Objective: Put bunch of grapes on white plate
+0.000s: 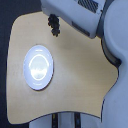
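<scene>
The white plate [38, 67] lies on the tan table, toward the exterior view's left, with nothing on it. The bunch of grapes [54, 28] is a small dark cluster near the table's top edge, up and to the right of the plate and well apart from it. It hangs from the end of the white arm that reaches in along the top of the view. My gripper [52, 20] is dark and merges with the cluster. It appears shut on the top of the bunch, though its fingers are hard to tell apart from the grapes.
The table [80, 70] has a curved edge, cut in at the bottom and on the exterior view's right. The robot's white body [117, 30] fills the upper right corner. Dark legs or posts [65, 120] show below the table's bottom edge.
</scene>
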`<state>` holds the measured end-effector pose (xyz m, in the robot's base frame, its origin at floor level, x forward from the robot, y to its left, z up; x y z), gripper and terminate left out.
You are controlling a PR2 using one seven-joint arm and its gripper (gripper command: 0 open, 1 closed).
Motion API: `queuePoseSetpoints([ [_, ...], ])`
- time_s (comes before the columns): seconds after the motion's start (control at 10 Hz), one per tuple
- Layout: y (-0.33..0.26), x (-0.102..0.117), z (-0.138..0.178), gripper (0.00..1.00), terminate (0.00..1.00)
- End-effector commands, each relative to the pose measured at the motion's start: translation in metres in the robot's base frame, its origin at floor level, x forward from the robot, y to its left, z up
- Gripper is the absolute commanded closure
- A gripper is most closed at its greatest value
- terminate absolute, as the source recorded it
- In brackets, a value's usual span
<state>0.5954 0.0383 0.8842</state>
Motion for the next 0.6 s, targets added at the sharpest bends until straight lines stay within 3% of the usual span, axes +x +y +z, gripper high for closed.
queuePoseSetpoints([
  [0.0, 0.037, -0.054, 0.028, 1.0, 0.0],
  [0.2, 0.052, -0.095, 0.012, 1.0, 0.0],
  [0.5, 0.074, -0.118, -0.011, 1.0, 0.0],
])
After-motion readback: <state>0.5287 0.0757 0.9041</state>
